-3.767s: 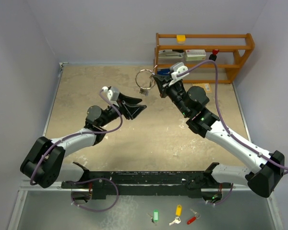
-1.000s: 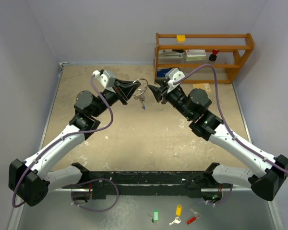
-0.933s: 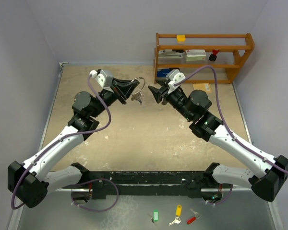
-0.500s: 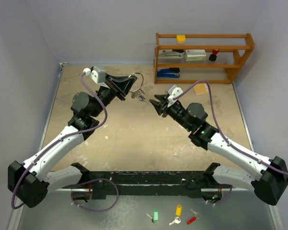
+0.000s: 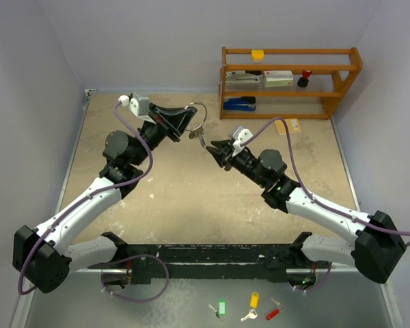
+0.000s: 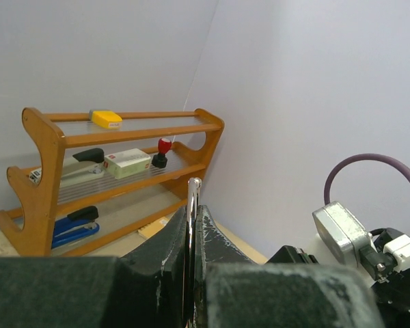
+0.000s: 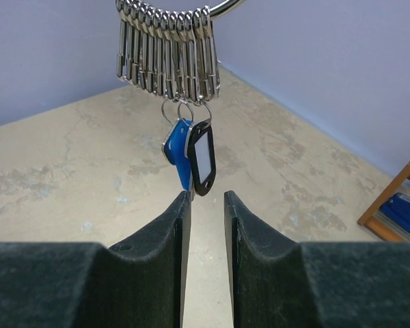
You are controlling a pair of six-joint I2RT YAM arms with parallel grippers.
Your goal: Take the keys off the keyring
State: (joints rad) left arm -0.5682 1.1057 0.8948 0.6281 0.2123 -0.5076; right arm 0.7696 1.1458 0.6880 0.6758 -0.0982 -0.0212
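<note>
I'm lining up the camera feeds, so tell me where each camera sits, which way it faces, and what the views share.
Top external: above and behind the bases, looking down on the table; both arms, the left claw and the right claw show.
Left wrist: on the left arm, looking past its own fingers, shut on the keyring, toward the wooden shelf.
Right wrist: on the right arm, looking between its parted fingers at the hanging keys.
Shared: all three show the keyring.
</note>
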